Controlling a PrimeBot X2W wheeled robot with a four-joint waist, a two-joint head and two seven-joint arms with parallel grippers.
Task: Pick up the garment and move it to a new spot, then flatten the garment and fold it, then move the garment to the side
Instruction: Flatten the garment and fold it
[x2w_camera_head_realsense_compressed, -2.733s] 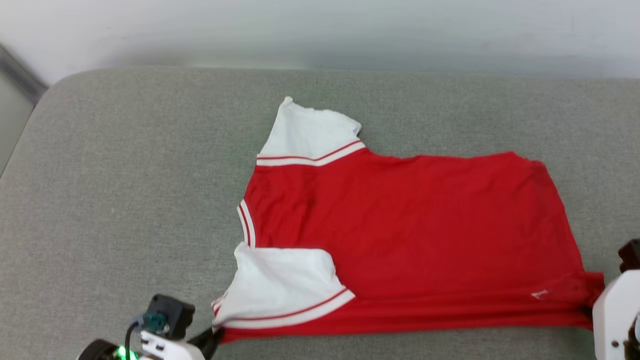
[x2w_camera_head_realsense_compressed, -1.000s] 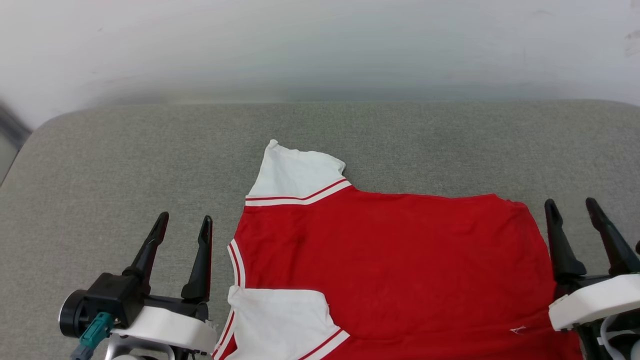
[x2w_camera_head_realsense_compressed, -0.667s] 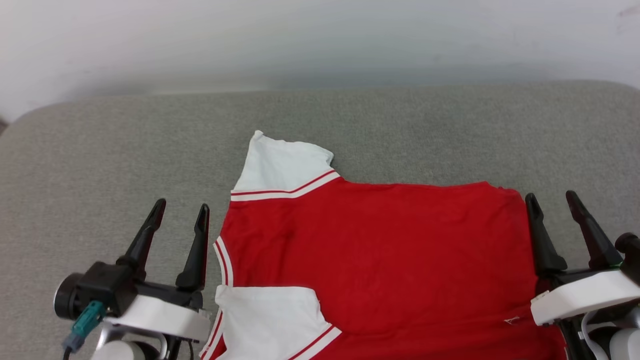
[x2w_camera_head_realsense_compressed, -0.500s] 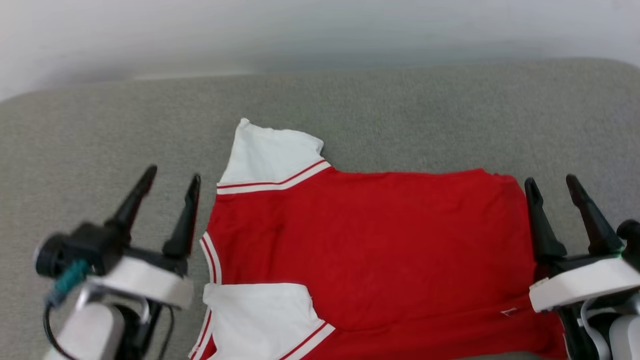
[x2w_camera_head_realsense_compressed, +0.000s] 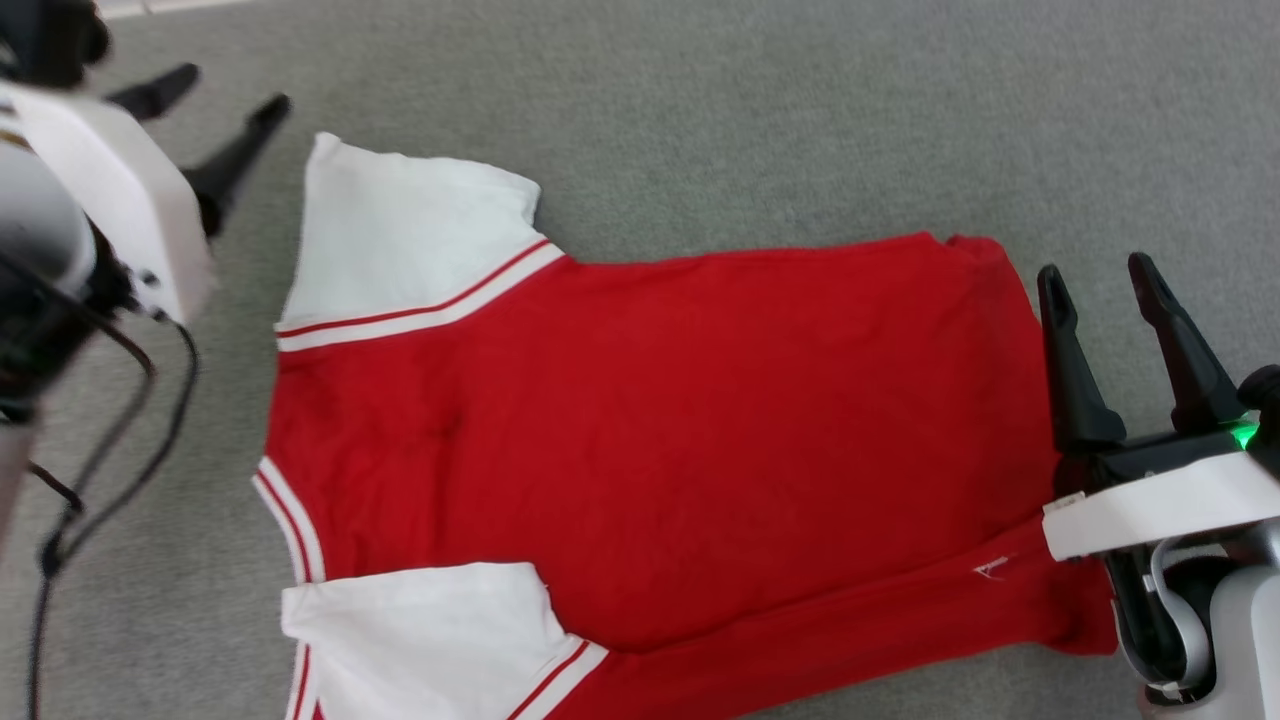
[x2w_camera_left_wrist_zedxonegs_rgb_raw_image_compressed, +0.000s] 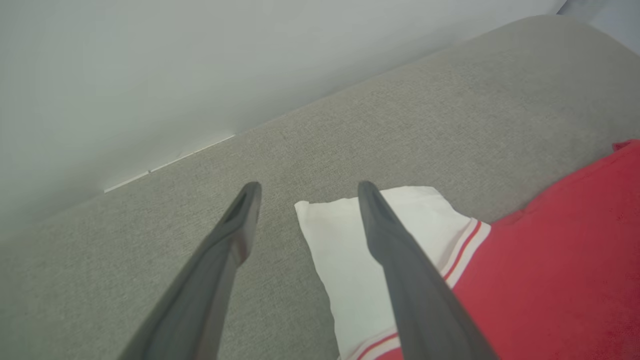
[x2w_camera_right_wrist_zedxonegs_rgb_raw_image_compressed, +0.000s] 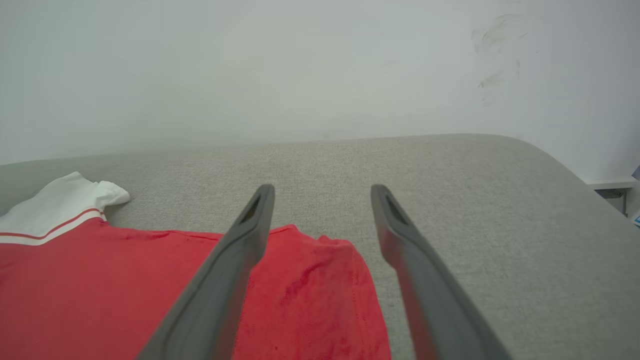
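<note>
No text can be read; the garment (x2w_camera_head_realsense_compressed: 650, 420) bears only a small white mark (x2w_camera_head_realsense_compressed: 990, 568), too small to make out.

- One garment (x2w_camera_head_realsense_compressed: 680, 420), red, spread on the bench.
- Two white sleeves on it: far sleeve (x2w_camera_head_realsense_compressed: 400, 225) and near sleeve (x2w_camera_head_realsense_compressed: 420, 630).
- Three red-and-white striped bands: one along each sleeve and one at the collar (x2w_camera_head_realsense_compressed: 290, 510).
- One small white mark (x2w_camera_head_realsense_compressed: 990, 568) near the hem.
- Two claws: left claw (x2w_camera_head_realsense_compressed: 232, 86) and right claw (x2w_camera_head_realsense_compressed: 1094, 266).
- Four dark fingers (x2w_camera_head_realsense_compressed: 1070, 370) in all, two on each claw.
- One green light (x2w_camera_head_realsense_compressed: 1243, 436) on the right arm.
- Dark cables (x2w_camera_head_realsense_compressed: 100, 450) hang under the left arm. How many there are cannot be told.
- One grey bench (x2w_camera_head_realsense_compressed: 760, 110).
- One pale wall (x2w_camera_right_wrist_zedxonegs_rgb_raw_image_compressed: 250, 65) behind it.
</note>
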